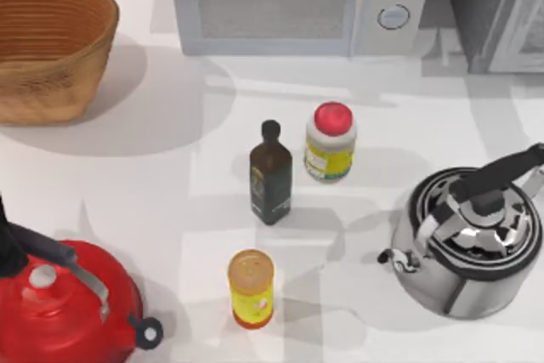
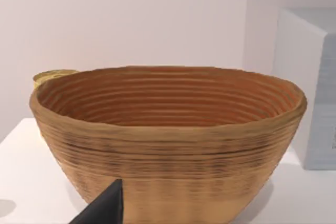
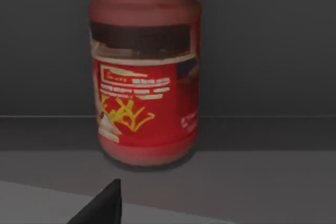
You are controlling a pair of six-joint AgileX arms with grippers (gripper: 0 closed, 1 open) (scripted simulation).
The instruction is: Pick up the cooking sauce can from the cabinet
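Jaw state impossible to tell on either arm: one dark fingertip point(image 3: 102, 205) of the right gripper at the frame edge, pointed at the cooking sauce can point(image 3: 144, 72), upright on the dim floor of the cabinet point(image 1: 497, 10), close ahead and untouched. Likely trouble: smooth, glossy cylinder, tall for its base, easily tipped or pushed back against the dark rear wall by an off-centre approach; cramped walls, little room to correct. Left gripper's fingertip point(image 2: 105, 208) idle before the ribbed woven basket point(image 2: 168, 145).
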